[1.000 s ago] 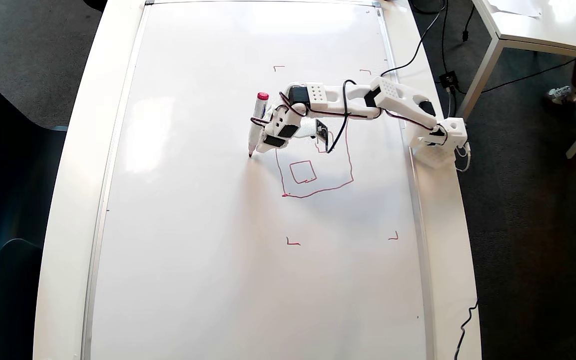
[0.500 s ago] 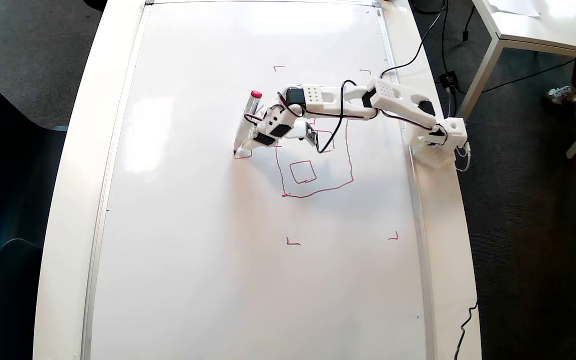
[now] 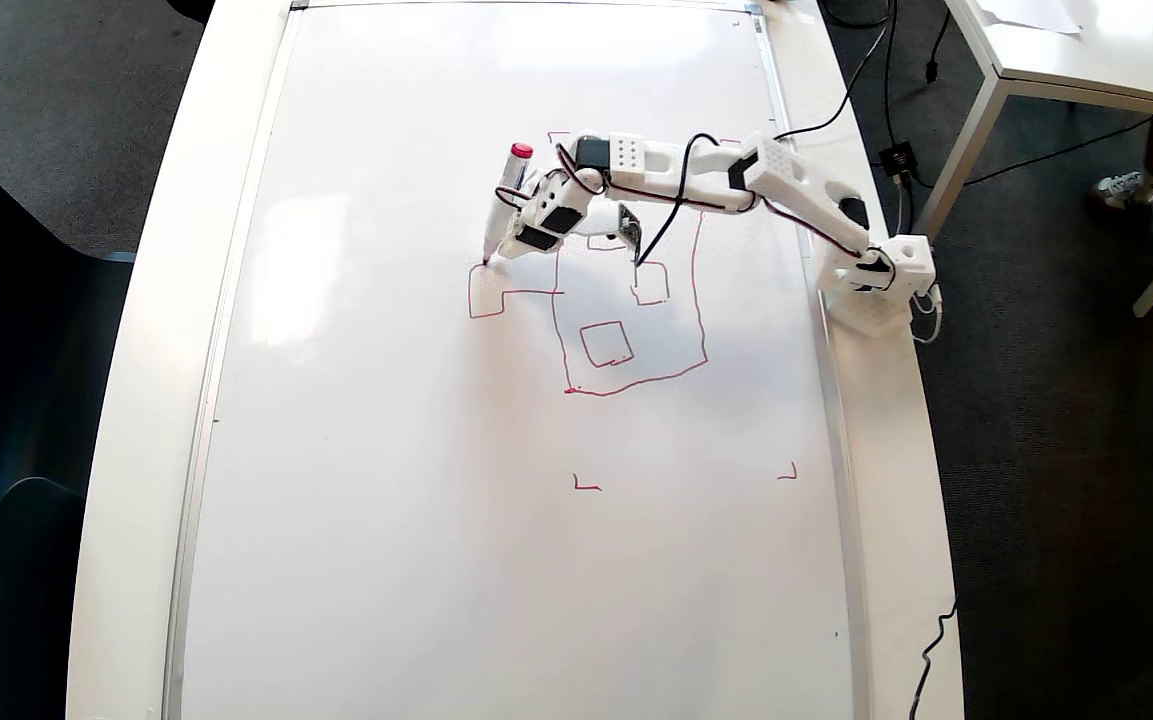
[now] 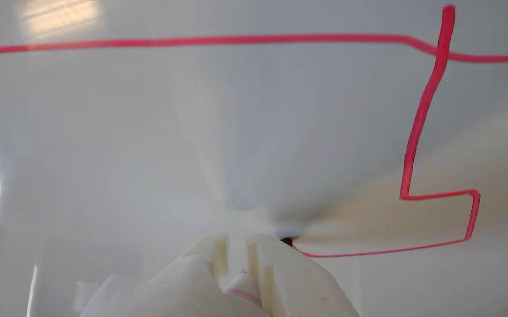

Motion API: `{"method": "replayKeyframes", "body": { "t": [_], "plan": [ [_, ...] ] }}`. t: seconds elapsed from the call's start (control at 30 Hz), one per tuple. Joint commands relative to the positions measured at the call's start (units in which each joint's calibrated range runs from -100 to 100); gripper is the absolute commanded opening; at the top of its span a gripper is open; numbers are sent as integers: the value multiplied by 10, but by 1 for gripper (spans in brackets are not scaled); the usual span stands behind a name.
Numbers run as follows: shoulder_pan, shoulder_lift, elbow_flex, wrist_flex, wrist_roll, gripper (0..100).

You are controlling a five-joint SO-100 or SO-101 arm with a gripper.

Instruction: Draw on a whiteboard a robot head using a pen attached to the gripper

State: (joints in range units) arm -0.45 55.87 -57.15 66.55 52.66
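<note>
Gripping the pen point(image 3: 502, 216), my gripper point(image 3: 526, 240) is clamping the white barrel low down, near the tip, and I am reading the jaws as closed around it from the overhead view; in the wrist view the gripper point(image 4: 236, 255) is showing only two pale finger ends with a narrow slot between them. I am watching the dark tip touching the whiteboard point(image 3: 386, 500) at the upper corner of the small outer square, just left of the robot head point(image 3: 626, 330). That drawing is showing as a thin red, slightly wobbly outline with small squares inside, and a short line is running from its left side out to the little square. In the wrist view the pen point(image 4: 286, 240) tip is sitting at the end of a fresh red stroke on the whiteboard point(image 4: 104, 132). I am judging the marker as light and stiff, with a smooth barrel that could slip or twist under side load, so a hold close to the tip is serving best. The glossy board is looking slick, so light pressure should be enough, while the red cap end is leaning up and away from the outline.
</note>
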Motion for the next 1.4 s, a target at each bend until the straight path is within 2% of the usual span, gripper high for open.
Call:
{"method": "replayKeyframes", "body": {
  "t": [0.0, 0.17, 0.57, 0.87, 1.07, 1.1, 1.37],
  "plan": [
    [3, -62, 102, 25, -1, 1],
    [-5, -107, 170, 25, -2, 1],
    [-58, -120, 168, 17, -34, 1],
    [-47, -126, 25, 25, -38, 1],
    [-36, -248, 68, 18, -120, 1],
    [-33, -299, 114, 16, -151, 1],
    [-36, -542, 343, 16, -269, 1]
  ]
}}
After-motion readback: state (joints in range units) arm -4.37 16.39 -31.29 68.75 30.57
